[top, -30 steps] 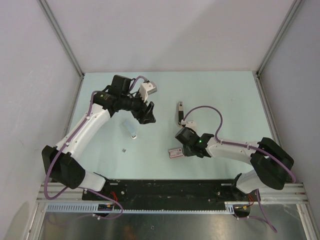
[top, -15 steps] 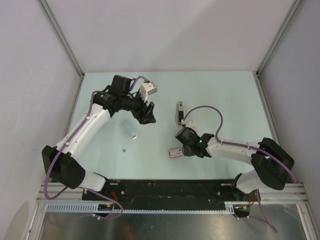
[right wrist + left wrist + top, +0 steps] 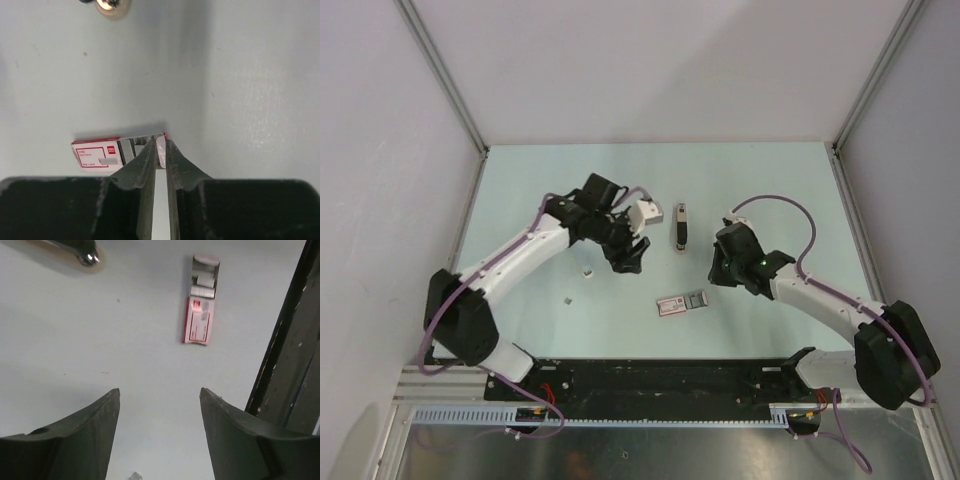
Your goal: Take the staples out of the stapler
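Black with silver metal parts, the slim, narrow stapler (image 3: 682, 228) lies flat on the smooth pale-green table (image 3: 780, 200), beyond the small flat cardboard box (image 3: 682, 302) with its red-and-white label and slid-out tray. Left of the box and a little beyond it, the left gripper (image 3: 629, 260) hangs with its dark jaws spread wide and empty. Just right of the box, the right gripper (image 3: 717, 278) has its jaws pinched to a thin slit, grasping nothing.
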You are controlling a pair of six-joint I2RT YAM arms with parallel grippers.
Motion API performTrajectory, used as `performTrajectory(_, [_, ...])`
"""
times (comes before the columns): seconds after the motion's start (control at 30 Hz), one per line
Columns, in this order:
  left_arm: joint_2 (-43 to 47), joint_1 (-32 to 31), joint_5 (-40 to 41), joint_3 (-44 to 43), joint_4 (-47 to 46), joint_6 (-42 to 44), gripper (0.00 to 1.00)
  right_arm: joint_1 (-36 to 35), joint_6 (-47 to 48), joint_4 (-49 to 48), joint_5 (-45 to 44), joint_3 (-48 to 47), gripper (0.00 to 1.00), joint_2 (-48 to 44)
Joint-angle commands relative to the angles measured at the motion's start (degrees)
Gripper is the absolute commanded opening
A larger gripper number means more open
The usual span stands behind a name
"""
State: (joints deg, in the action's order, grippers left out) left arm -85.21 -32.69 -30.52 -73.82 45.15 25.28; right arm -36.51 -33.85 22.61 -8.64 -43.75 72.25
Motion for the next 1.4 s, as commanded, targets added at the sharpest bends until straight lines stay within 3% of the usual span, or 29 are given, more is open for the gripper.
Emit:
performTrajectory(0.0, [-5.3,-3.4,4.7,1.5,-0.4,5.3,0.69,4.9,0.4,-3.5,12.8,3.3,0.17,1.6])
performTrajectory(0.4, [-14.6,-10.7,10.3,2.8,-6.1,7.1,0.67,11.8,-6.7,-16.5,29.3,13.9,0.18,3.3])
performTrajectory(1.1, [-19.9,-14.5,15.9,8.0,-12.8,10.8,0.62,14.8,-4.5,-17.0,30.9,15.3,0.18,1.6])
performTrajectory(1.37, [-20.6,-15.0,15.7,7.4,-13.4,10.0,0.61,15.5,-4.3,-20.0,32.7,15.3,0.17,5.8])
